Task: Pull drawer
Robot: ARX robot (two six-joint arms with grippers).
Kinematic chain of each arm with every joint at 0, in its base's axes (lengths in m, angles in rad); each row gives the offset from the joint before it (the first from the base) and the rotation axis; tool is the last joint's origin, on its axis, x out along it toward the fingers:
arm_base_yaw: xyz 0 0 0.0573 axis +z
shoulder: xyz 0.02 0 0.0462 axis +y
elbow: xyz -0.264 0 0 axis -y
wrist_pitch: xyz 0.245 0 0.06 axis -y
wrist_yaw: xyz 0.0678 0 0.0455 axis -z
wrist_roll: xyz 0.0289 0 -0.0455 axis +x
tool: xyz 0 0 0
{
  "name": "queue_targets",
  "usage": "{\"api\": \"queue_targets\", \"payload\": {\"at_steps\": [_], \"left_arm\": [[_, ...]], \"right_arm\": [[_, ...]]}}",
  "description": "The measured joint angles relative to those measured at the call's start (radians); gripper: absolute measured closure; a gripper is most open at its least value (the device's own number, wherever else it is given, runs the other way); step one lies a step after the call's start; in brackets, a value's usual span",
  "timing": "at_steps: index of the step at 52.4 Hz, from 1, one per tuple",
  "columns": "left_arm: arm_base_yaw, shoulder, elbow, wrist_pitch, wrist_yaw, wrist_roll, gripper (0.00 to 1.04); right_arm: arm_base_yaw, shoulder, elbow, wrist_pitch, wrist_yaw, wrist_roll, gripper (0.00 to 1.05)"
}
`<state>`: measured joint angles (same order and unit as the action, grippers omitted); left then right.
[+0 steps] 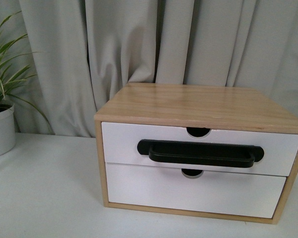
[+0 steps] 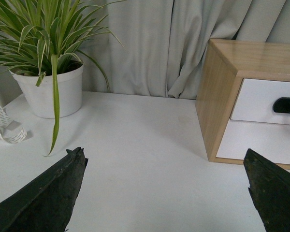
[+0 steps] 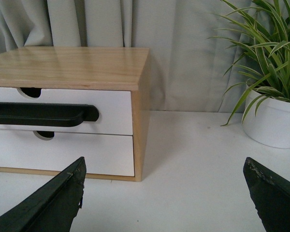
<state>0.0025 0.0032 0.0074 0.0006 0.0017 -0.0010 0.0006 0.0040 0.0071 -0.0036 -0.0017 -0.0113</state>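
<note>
While left fingers (image 2: 43,198) and right fingers (image 3: 48,200) spread empty, drawer (image 1: 121,141) ahead, touching neither.

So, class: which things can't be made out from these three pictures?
- Contents of the drawer: every view, hidden behind its white front.
- Handle: left wrist view, cut off by the picture's edge.
- Plant pot: front view, cut off by the edge.
- Cabinet: right wrist view, cut off by the edge.

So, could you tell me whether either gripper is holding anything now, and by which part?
Nothing is held: the left gripper and right gripper are both open, and the long black bar handle of the white-fronted wooden drawer is untouched.
</note>
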Motion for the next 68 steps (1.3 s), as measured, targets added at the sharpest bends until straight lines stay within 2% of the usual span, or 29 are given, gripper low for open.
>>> {"api": "queue_targets", "payload": {"at_steps": [68], "left_arm": [[0.000,0.000,0.000,0.000,0.000,0.000,0.06]], "right_arm": [[0.000,0.000,0.000,0.000,0.000,0.000,0.09]]}}
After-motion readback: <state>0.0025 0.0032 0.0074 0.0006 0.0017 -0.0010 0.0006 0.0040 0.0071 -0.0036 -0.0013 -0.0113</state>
